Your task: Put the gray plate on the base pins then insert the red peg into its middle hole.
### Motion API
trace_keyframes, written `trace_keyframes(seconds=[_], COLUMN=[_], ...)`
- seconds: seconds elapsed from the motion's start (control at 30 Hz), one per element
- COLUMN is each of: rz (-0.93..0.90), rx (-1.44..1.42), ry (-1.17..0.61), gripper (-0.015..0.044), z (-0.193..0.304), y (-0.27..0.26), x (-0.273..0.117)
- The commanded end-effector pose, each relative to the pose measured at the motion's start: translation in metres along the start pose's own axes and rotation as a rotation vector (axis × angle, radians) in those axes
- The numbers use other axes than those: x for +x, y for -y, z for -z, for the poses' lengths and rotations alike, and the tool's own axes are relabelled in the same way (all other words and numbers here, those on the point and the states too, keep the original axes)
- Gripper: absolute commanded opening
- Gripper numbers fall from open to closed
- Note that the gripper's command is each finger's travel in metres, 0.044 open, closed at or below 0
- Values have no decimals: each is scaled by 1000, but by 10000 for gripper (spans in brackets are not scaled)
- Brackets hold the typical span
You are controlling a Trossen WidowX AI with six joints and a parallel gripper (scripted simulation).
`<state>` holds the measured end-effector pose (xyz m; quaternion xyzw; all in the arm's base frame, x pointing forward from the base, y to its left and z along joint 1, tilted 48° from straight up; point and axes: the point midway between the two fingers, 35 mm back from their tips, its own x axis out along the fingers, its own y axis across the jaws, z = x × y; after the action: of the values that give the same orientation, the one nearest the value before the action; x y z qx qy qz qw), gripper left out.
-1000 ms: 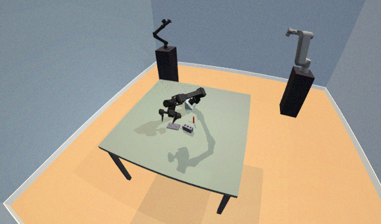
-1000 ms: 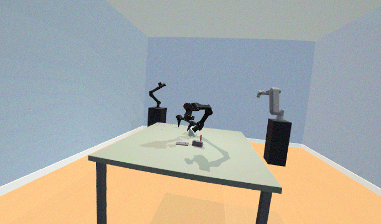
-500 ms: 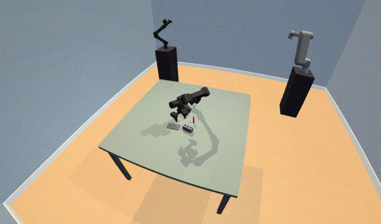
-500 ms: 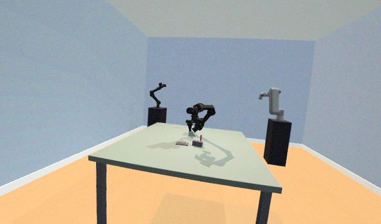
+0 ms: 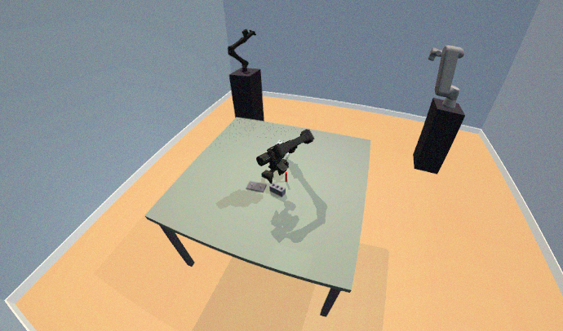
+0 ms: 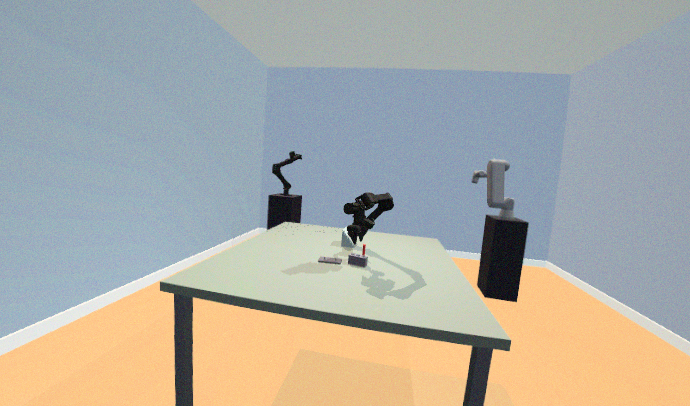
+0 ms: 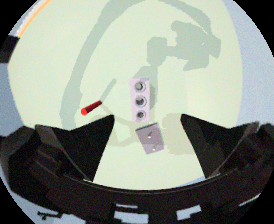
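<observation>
The gray plate (image 5: 276, 191) (image 6: 357, 262) (image 7: 140, 93) is a thick block with three holes in a row, lying on the table. The flat base (image 5: 256, 187) (image 6: 329, 260) (image 7: 155, 131) lies beside it with two small pins pointing up. The plate is off the pins. The red peg (image 5: 285, 177) (image 6: 364, 250) (image 7: 92, 107) stands upright on the table behind the plate in the top and exterior views, and left of it in the wrist view. My gripper (image 5: 277, 175) (image 6: 357, 241) (image 7: 148, 117) is wide open and empty, above the table and pointing down towards the plate and base.
The parts lie on a pale green table (image 5: 232, 223) (image 6: 254, 284). A pale piece (image 6: 346, 238) stands by my arm's foot. A black arm (image 5: 237, 53) (image 6: 280, 174) and a gray arm (image 5: 445, 72) (image 6: 496, 185) stand on dark pedestals beyond the table.
</observation>
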<state>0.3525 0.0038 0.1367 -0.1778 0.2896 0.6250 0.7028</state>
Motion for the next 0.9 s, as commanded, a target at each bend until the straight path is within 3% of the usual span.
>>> trace_keyframes(seconds=[0.0, 0.87], rz=[-57, -56], rx=[-27, -28], ry=[-60, -60], gripper=[440, 440], z=[-3, -4], y=[-6, -7], x=[38, 78])
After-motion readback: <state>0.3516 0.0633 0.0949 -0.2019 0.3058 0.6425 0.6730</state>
